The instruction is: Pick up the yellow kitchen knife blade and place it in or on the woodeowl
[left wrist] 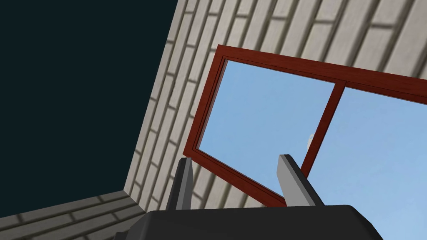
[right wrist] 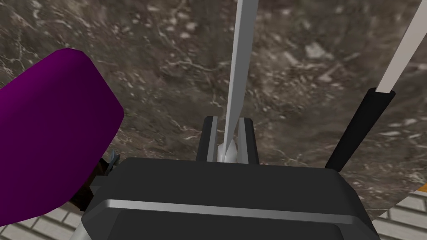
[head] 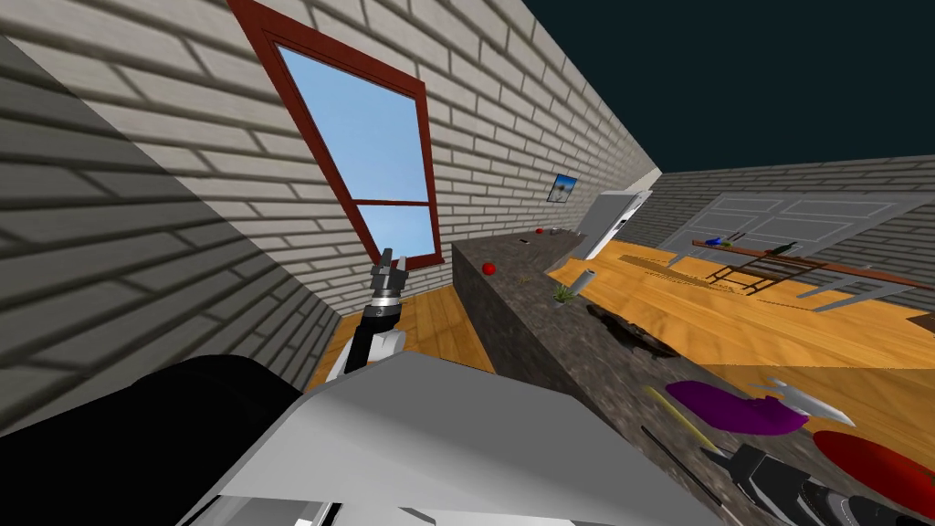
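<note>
left jaws released, raised near window | purple object just beside right jaws | right jaws clenched on thin grey knife blade, grasped at its end, stone tabletop behind | black-handled utensil lies on its other side, near, not touching

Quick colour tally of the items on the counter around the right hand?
Yellow: 1, knife blade, gripped in the right hand
Black and white: 1, black-handled knife
Purple: 1, flat item
Silver: 1, blade-like piece
Red: 1, disc
Total: 5
</note>
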Robot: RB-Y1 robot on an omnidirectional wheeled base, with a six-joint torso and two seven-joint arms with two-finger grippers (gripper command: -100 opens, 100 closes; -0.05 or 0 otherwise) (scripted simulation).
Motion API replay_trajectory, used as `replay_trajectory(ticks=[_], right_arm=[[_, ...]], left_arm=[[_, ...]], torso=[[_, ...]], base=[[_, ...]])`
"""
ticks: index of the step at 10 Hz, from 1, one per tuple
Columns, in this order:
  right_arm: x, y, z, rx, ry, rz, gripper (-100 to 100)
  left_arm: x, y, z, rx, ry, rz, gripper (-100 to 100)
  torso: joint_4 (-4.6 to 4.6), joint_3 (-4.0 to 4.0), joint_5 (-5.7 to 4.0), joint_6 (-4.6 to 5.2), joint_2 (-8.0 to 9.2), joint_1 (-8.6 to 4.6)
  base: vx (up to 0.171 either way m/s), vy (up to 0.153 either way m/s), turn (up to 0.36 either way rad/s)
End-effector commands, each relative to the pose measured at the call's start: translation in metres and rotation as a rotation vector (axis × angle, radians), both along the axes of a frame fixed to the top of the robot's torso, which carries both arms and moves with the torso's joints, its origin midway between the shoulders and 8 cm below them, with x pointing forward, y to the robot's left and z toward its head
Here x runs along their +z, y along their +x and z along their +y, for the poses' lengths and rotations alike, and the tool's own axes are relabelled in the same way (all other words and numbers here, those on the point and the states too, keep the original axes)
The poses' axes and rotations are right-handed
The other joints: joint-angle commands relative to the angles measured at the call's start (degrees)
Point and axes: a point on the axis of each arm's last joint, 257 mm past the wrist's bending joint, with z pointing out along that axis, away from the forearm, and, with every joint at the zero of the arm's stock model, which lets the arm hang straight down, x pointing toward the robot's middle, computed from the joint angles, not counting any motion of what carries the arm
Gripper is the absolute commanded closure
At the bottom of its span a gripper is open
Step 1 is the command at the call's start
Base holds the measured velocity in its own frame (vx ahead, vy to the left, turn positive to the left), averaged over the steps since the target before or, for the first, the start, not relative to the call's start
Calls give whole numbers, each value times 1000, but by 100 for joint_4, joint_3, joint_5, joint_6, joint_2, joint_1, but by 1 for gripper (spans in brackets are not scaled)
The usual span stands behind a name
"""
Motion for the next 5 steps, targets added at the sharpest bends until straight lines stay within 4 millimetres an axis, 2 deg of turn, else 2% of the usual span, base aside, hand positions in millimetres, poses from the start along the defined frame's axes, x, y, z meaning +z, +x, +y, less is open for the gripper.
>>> replay_trajectory(ticks=[1,2,3,4,5], right_arm=[[4,-2,-7,-12,4,-2,100],[3,-2,-4,-8,2,-2,100],[3,-3,-4,-9,3,-1,0],[20,15,-9,15,-16,-21,100],[32,28,-12,33,-30,-36,100]], left_arm=[[0,0,0,0,0,0,0],[0,0,0,0,0,0,0],[0,0,0,0,0,0,0],[0,0,0,0,0,0,0],[0,0,0,0,0,0,0]], torso=[[0,0,0,0,0,0],[0,-1,1,-1,-3,4],[-2,-4,0,0,-8,-3],[-2,-7,-1,-1,-12,-10],[0,-4,5,-7,-8,7]], base=[[-33,49,76],[-12,22,8],[0,0,0],[-37,54,-26],[-72,93,-26]])
